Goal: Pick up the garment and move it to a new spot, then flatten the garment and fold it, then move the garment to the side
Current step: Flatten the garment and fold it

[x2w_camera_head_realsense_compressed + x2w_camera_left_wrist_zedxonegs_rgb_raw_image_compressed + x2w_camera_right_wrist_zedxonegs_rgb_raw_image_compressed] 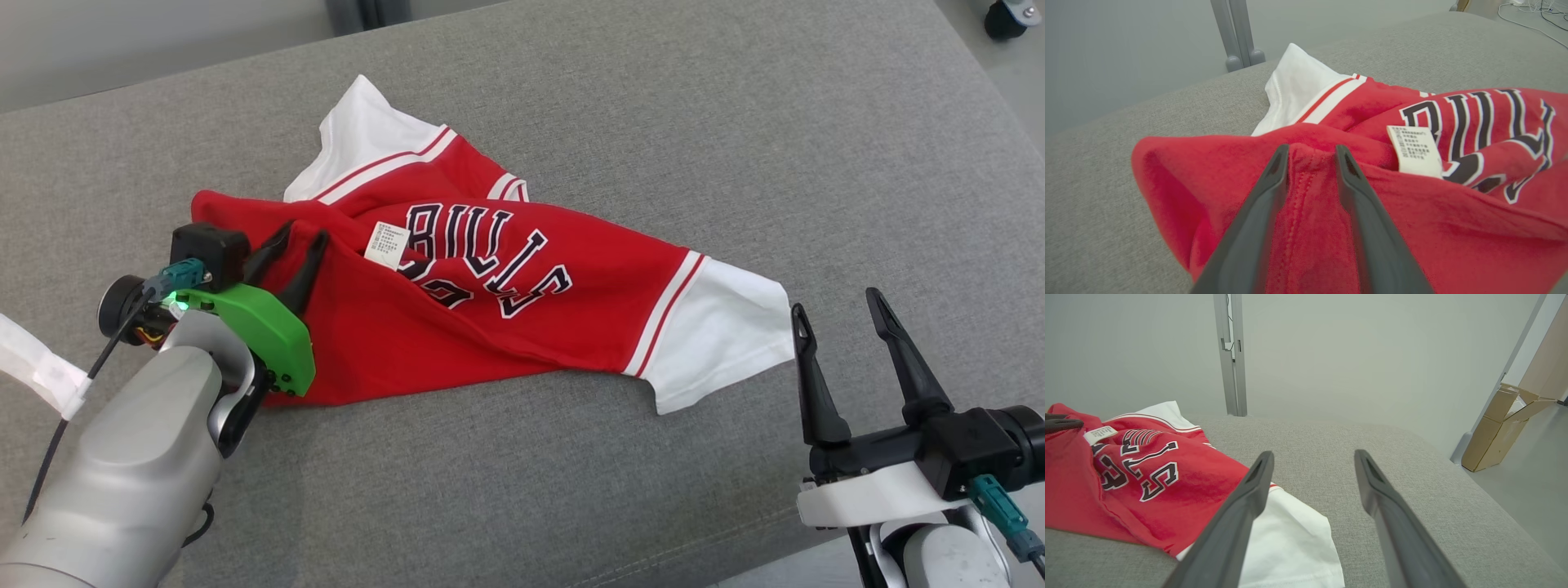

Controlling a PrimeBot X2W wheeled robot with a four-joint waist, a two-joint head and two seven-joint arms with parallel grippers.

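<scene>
Closest to you, your right gripper hangs over bare cushion, fingers spread wide, holding nothing, just beside the near white sleeve. Your left gripper is down on the shirt at its left edge, fingers about halfway in, with a ridge of red cloth and a stitched seam standing between them and touching both. Honestly can't tell if that's a real pinch.

The shirt lies crumpled across the middle of the cushion, red with white sleeves and red-and-white stripe trim. Big dark letters outlined in white read "BULLS". There's a number under it, but it's folded over, so no reading it. A white tag sticks out just right of your left fingers, the print too small to read.

The other sleeve points to the far side. Way back there's a post and a cardboard box.
</scene>
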